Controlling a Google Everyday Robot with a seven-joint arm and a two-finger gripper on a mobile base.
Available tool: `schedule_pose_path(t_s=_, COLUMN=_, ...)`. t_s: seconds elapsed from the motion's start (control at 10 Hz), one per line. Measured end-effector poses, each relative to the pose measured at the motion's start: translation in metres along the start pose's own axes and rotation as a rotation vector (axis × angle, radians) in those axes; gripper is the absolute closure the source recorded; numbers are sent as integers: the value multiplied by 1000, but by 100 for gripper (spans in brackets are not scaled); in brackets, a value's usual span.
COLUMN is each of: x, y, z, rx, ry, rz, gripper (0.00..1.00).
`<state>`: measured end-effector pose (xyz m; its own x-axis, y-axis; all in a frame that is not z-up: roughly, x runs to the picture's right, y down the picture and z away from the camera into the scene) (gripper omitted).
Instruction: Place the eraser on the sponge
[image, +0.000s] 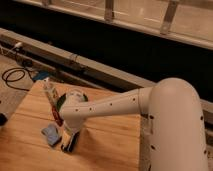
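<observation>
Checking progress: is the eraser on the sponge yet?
Off: eraser lies on table beside sponge, gripper directly over it.

The hand (71, 134) hangs low at the eraser (69, 145), sponge (51, 134) just beside, bowl (62, 100) and stick (50, 95) behind, open table (112, 145) opposite.

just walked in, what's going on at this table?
The robot's white arm reaches across the wooden table. Its gripper hangs low, jaws open, over the long black rectangular eraser, which lies flat on the wood. The small flat blue-grey sponge sits beside it, apart, nothing on it. Whether the jaws touch the eraser is unclear.
</observation>
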<state>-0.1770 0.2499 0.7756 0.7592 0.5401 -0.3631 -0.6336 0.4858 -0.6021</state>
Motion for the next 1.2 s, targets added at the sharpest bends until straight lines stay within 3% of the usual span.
schedule_pose_path(t_s=0.5, x=-16, y=14, z=12, rx=-27, ry=-3, rz=-7, gripper=20)
schedule_pose_path(t_s=0.9, x=-14, y=8, z=22, rx=-35, ry=4, rz=17, gripper=20)
schedule_pose_path(t_s=1.0, x=-14, y=8, z=24, rx=-34, ry=4, rz=13, gripper=24)
schedule_pose_path(t_s=1.2, x=-14, y=8, z=25, rx=-27, ry=1, rz=3, gripper=43)
